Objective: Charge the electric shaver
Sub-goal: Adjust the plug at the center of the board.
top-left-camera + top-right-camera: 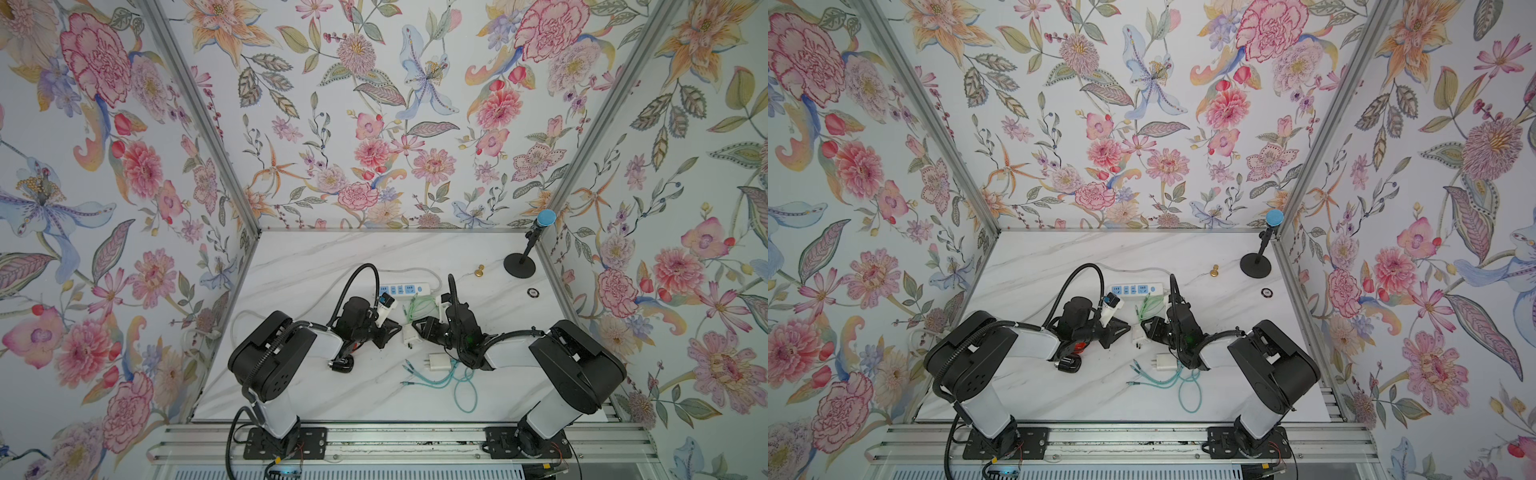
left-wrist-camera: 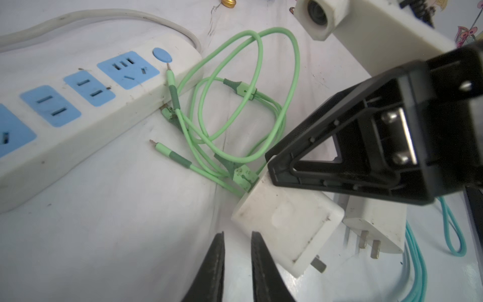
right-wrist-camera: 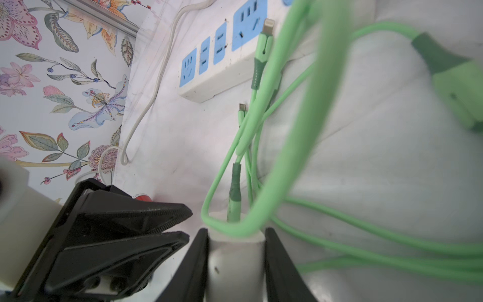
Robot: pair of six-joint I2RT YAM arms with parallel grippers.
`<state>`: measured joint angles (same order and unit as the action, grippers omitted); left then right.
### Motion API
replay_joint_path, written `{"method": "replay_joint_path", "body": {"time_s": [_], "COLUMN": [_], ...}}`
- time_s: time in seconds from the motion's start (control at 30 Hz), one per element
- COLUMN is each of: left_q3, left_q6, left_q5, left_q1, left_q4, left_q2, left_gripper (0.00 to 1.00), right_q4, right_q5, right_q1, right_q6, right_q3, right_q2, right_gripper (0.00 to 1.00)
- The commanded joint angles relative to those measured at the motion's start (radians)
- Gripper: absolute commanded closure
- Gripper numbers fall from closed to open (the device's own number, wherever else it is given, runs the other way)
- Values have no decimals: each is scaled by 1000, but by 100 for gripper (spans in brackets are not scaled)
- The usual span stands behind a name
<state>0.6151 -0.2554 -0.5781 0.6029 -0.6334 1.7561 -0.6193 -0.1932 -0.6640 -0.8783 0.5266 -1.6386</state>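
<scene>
Clamping light, rigid adapter (image 2: 285,224) by flat sides in right gripper (image 3: 236,232), floppy green cable (image 2: 244,90) trailing; left gripper (image 2: 237,235) barely parted, empty

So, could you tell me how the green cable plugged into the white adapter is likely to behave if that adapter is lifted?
The green cable looks floppy: it lies in loose loops, so it would probably trail and drag. One connector leans on the power strip and may snag. The white adapter, gripped in the right tool, looks rigid and should lift cleanly.

Marble table (image 1: 316,257): power strip (image 1: 405,289), green cable (image 1: 419,308), teal cable (image 1: 466,391), charger (image 1: 436,361).
</scene>
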Motion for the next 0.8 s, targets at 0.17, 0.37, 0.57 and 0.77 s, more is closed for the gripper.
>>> {"method": "replay_joint_path", "body": {"time_s": [0.17,0.37,0.57,0.77], "left_q3": [-15,-15,-36,-47], "left_q6": [-28,-35,-42,-44], "left_q5": [-37,-39,-42,-39], "left_q1": [27,33,33,35], "left_q4": [-41,-64,-104,-128], "left_q2": [17,47,73,88], "left_gripper": [79,80,81,82], "right_q4": [217,299,349,334], "right_q5": [104,122,141,114], "right_q1": [-40,-62,-70,-63], "right_q6": [81,102,111,90], "right_q3": [67,101,110,98], "right_q2": [51,52,78,76], "right_gripper": [68,58,55,53]}}
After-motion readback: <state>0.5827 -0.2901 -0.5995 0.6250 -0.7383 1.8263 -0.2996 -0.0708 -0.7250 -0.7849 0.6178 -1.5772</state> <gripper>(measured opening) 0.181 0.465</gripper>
